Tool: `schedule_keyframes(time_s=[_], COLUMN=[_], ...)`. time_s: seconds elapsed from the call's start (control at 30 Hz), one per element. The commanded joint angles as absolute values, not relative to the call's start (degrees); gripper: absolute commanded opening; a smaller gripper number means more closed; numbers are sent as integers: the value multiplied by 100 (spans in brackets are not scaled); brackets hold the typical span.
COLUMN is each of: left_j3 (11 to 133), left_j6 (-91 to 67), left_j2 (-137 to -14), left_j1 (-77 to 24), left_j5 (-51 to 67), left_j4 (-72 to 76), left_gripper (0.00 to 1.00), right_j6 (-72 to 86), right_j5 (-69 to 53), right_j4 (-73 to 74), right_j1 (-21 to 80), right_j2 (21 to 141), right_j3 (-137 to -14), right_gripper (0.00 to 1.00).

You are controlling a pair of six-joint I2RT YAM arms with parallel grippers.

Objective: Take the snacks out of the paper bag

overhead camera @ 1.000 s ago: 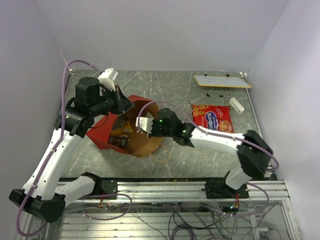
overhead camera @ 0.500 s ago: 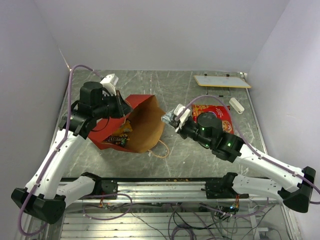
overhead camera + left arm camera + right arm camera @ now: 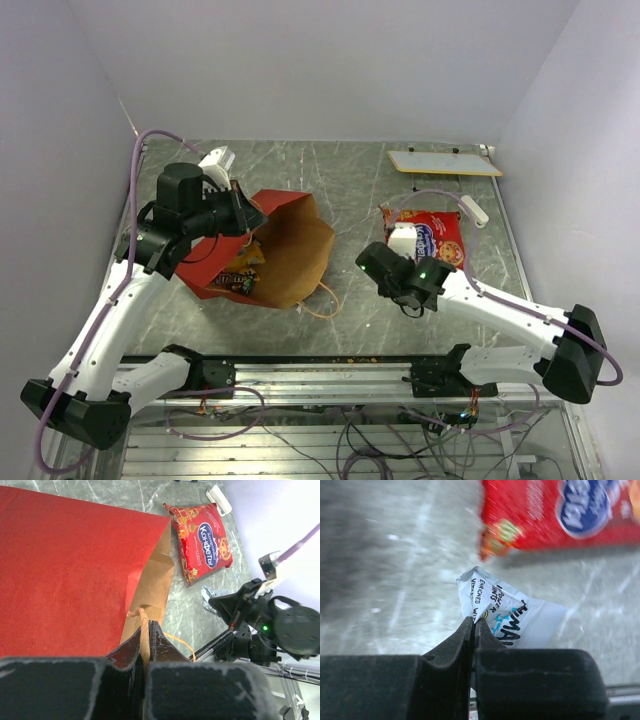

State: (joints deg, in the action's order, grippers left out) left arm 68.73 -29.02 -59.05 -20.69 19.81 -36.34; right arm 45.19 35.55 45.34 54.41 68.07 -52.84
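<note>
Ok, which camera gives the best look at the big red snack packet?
Left wrist: the red packet shows whole and sharp, its blue logo readable. The top view shows it small, its left edge partly covered by the tip of the right arm. The right wrist view catches only a blurred edge.

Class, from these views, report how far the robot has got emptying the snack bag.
Done: the big red packet lies out on the table. In hand: the right hand pinches a silvery wrapper; the left hand grips the paper bag. Left: packets inside it.
</note>
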Motion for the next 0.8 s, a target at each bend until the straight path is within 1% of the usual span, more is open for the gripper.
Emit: schedule_keyframes(time_s=[0.0, 0.13, 0.23, 0.27, 0.3, 0.33, 0.37, 0.43, 0.6, 0.67, 0.77], left_j3=[7070, 7023, 6977, 6978, 6971, 6951, 6914, 6760, 6051, 5778, 5519], left_j6=[-2884, -2703, -2765, -2776, -2784, -2778, -2783, -2886, -3591, -3829, -4074], left_j2=[-5994, -6028, -6023, -6045, -6061, -6078, -6080, -6034, -5714, -5598, -5533], left_j1=[-2058, -2057, -2059, -2057, -2059, -2065, -2065, -2065, -2148, -2265, -2542], left_j5=[2185, 2033, 2235, 2344, 2467, 2574, 2664, 2854, 3214, 3181, 3027], left_j4=[-3811, -4002, -3879, -3842, -3814, -3781, -3738, -3587, -2877, -2669, -2488], left_gripper=[7, 7, 7, 7, 7, 7, 7, 7, 7, 7, 7], right_j6=[6769, 6921, 6782, 6612, 6387, 6192, 5986, 5360, 3868, 3406, 2776], right_j5=[3781, 3647, 3635, 3533, 3412, 3332, 3277, 3181, 2731, 2450, 1780], right_j4=[5378, 4823, 4294, 4007, 3763, 3601, 3490, 3298, 2965, 2777, 2231], right_j1=[5080, 4660, 4563, 4517, 4483, 4475, 4473, 4474, 4475, 4474, 4474], right_j2=[6735, 6838, 6916, 6931, 6943, 6928, 6891, 6726, 6264, 6169, 6123], right_j3=[-4737, -4225, -3865, -3779, -3730, -3737, -3762, -3802, -3983, -4091, -4166], right_gripper=[0, 0, 0, 6, 16, 29, 39, 51, 64, 70, 75])
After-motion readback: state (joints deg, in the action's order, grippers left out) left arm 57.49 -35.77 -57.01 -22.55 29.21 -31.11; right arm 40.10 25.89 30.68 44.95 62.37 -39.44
